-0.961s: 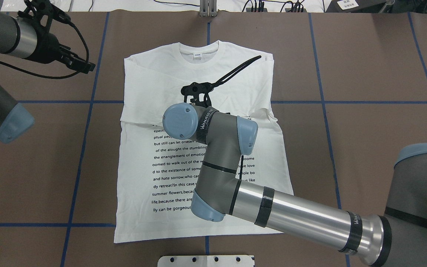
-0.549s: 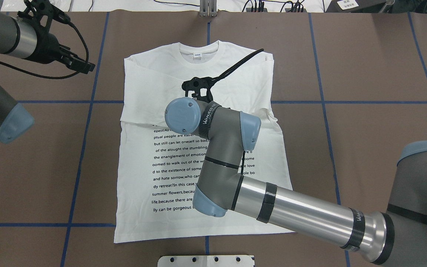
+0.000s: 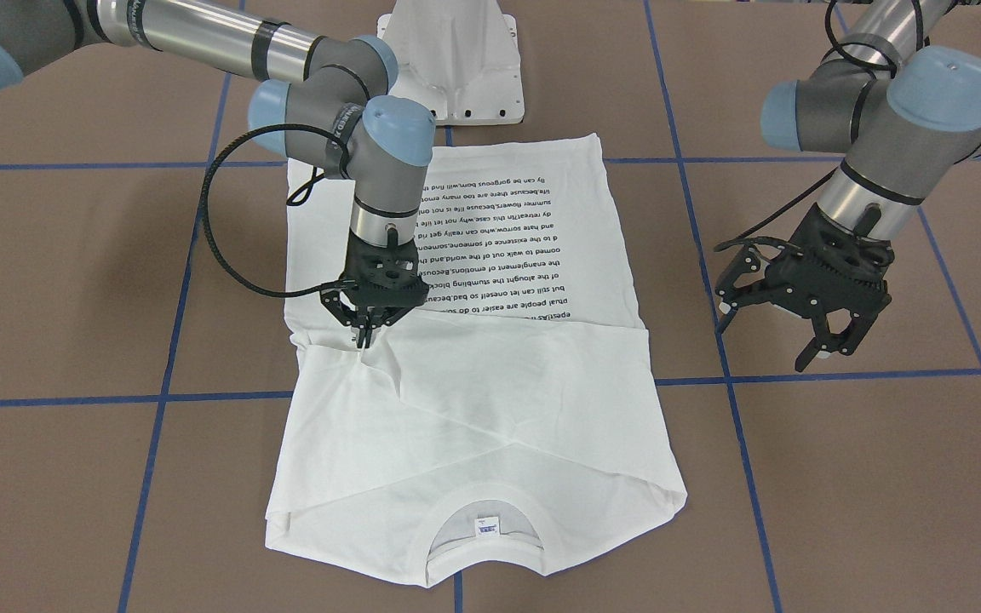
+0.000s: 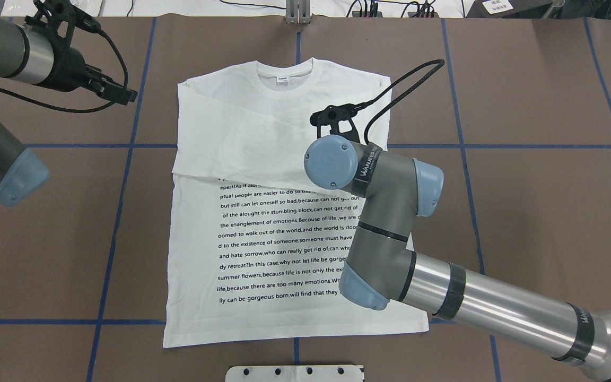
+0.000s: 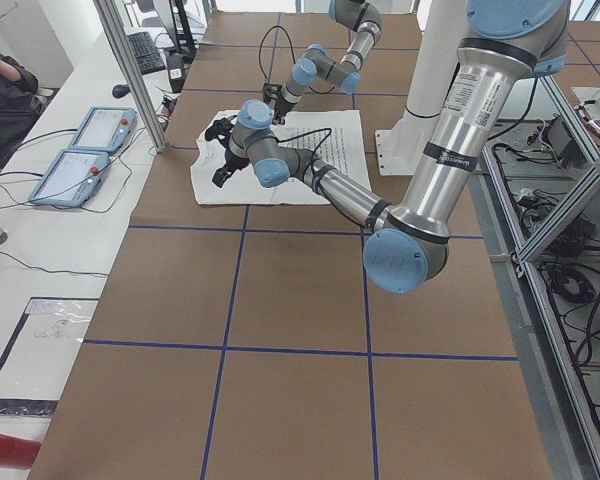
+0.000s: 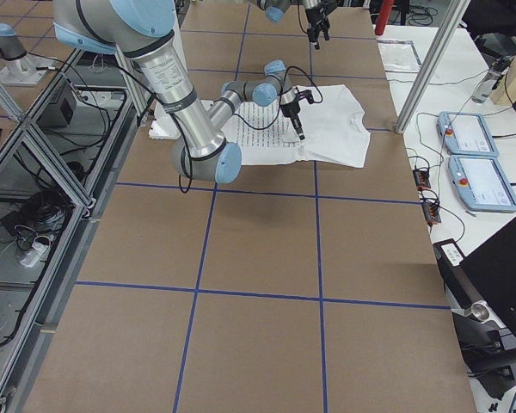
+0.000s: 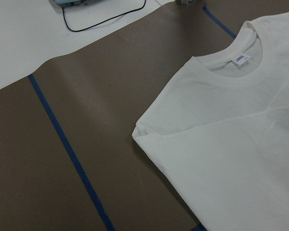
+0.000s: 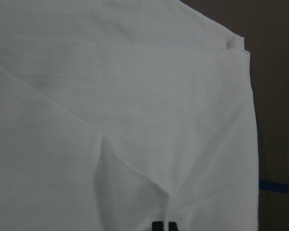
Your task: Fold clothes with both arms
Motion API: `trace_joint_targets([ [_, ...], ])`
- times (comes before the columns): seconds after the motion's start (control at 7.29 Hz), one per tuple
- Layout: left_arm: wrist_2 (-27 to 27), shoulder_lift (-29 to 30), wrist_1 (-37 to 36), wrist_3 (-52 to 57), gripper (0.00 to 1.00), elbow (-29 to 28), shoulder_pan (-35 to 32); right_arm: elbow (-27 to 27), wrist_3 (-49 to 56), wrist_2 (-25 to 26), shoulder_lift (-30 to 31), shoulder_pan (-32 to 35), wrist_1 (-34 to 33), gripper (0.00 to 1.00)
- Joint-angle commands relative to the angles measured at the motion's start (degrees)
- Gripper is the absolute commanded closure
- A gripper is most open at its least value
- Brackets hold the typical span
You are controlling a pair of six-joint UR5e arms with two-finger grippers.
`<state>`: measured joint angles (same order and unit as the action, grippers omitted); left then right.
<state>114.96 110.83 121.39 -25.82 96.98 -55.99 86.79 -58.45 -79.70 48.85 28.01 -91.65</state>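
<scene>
The shirt [image 3: 499, 409] lay flat on the table [image 3: 865, 494], with both sleeves folded across its chest, so the sleeve step looked nearly done. The right gripper [image 3: 367, 332] stood on the sleeve fold near the shirt's edge, its fingers closed on a pucker of cloth, and its next move was probably to let go. The left gripper [image 3: 784, 336] hung spread and empty beside the shirt.

shirt [image 4: 242, 127] print: "the enanglement of emotions" | right arm [image 4: 385, 212] band: "wanjeed"

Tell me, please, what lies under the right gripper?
The shirt: its sleeve folded across the chest, puckered where the shut right gripper meets it. Deeper layers and the table are covered.
</scene>
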Motion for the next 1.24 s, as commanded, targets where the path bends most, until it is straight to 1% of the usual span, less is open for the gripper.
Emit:
trace_joint_targets([
  [0.0, 0.0, 0.0, 0.07, -0.1, 0.0, -0.04, 0.01, 1.19, 1.14, 0.08, 1.68, 0.38, 0.07, 1.0],
  [0.14, 0.0, 0.0, -0.01, -0.1, 0.0, -0.04, 0.01, 0.93, 1.23, 0.08, 1.86, 0.73, 0.16, 0.98],
  [0.27, 0.0, 0.0, 0.07, -0.1, 0.0, 0.13, 0.01, 0.66, 2.27, 0.08, 1.86, 1.25, 0.16, 0.85],
  [0.41, 0.0, 0.0, -0.01, -0.19, 0.0, 0.22, 0.01, 0.66, 4.98, 0.08, 1.86, 1.69, 0.16, 0.68],
  [0.55, 0.0, 0.0, -0.01, -0.19, 0.0, 0.22, 0.01, 0.49, 5.01, 0.08, 1.95, 1.78, 0.68, 0.01],
  [0.69, 0.0, 0.0, -0.01, -0.19, 0.0, 0.22, 0.01, 0.83, 4.75, -0.45, 1.6, 2.48, 0.77, 0.0],
  [0.82, 0.0, 0.09, -0.27, -0.19, 0.0, 0.57, 0.18, 2.66, 4.48, -2.71, 1.34, 3.53, 0.77, 0.0],
  [0.96, 0.26, 0.09, -0.45, -0.28, 0.0, 1.1, 0.27, 7.38, 3.18, -6.48, 2.38, 4.15, 0.69, 0.0],
  [1.1, 0.35, -0.96, -0.45, -5.94, 0.0, 3.19, 0.62, 12.91, 0.9, -7.82, 5.78, 4.07, 0.6, 0.0],
])
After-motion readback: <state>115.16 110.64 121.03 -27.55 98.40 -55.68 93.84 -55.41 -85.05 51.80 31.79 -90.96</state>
